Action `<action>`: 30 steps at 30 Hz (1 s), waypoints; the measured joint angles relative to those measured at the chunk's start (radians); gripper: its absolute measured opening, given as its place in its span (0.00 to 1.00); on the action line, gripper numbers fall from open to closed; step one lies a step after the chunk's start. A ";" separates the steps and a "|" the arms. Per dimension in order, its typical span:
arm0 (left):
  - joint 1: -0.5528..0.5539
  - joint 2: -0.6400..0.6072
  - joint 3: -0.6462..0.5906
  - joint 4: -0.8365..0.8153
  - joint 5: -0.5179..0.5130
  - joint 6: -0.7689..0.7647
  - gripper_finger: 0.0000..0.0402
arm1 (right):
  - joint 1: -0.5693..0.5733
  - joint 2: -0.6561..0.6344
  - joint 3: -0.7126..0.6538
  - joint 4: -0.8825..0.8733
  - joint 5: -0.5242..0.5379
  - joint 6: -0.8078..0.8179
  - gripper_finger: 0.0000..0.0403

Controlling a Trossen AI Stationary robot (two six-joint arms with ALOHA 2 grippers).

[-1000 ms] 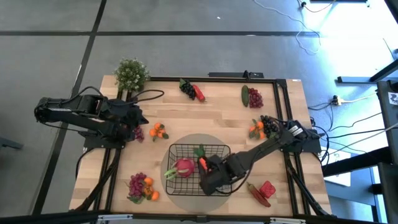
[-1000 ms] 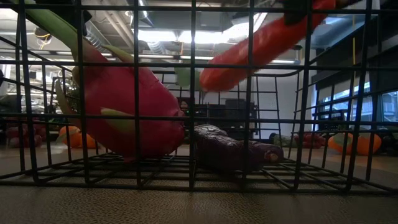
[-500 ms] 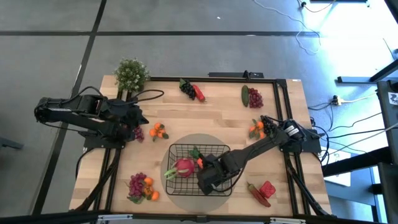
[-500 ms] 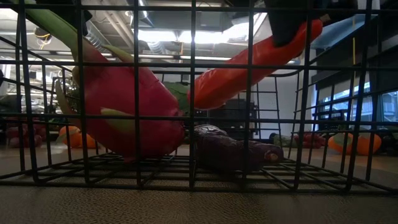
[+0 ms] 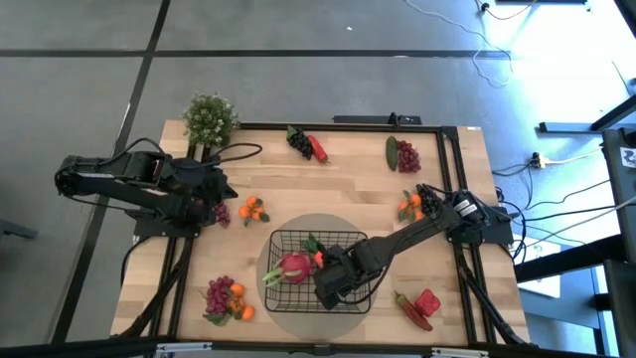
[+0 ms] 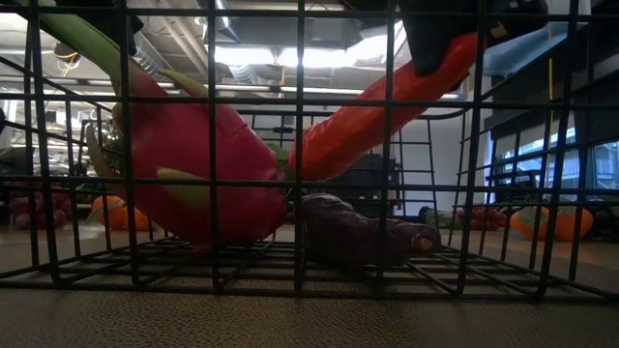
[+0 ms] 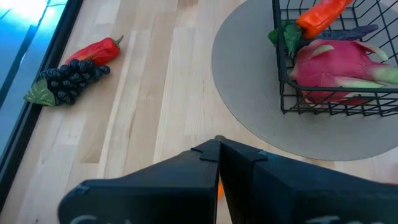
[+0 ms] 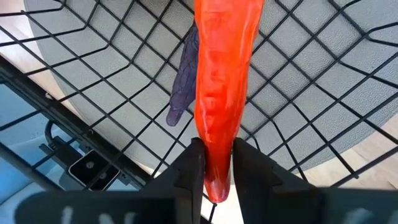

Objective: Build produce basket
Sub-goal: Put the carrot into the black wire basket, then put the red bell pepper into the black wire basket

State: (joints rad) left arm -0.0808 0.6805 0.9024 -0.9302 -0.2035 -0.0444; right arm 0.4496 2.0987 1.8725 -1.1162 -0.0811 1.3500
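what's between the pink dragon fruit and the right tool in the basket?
The long orange carrot, slanting from the right tool down to the pink dragon fruit inside the black wire-mesh basket; clearest in the low view.

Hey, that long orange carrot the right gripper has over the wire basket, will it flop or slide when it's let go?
Probably stiff: the long orange carrot stays straight though the right gripper pinches only one end. Its glossy skin looks slippery, so it may slide down against the pink dragon fruit in the black wire basket.

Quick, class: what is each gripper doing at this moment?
Left gripper: shut, empty, beside the basket.
Right gripper: fingers on the carrot, over the basket.
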 joint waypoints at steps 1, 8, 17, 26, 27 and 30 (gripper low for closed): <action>0.000 0.000 0.000 0.000 0.000 0.000 0.00 | 0.000 0.000 0.000 0.000 0.000 0.000 0.17; 0.000 0.000 0.000 0.000 0.000 0.000 0.00 | 0.000 0.000 0.000 -0.001 -0.014 -0.010 0.18; 0.000 0.000 0.000 0.000 0.000 0.000 0.00 | 0.000 0.000 0.000 -0.003 -0.018 -0.054 0.13; 0.000 0.000 0.000 0.000 -0.007 -0.003 0.00 | -0.022 0.000 0.015 -0.043 -0.090 -0.102 0.14; 0.000 0.000 0.000 0.000 -0.010 -0.005 0.00 | -0.024 -0.001 0.027 -0.052 -0.092 -0.125 0.14; 0.000 0.000 0.000 0.000 -0.011 -0.006 0.00 | -0.028 -0.013 0.074 -0.092 -0.073 -0.191 0.14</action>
State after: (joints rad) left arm -0.0811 0.6804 0.9024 -0.9302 -0.2148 -0.0500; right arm 0.4213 2.0855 1.9466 -1.2084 -0.1541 1.1590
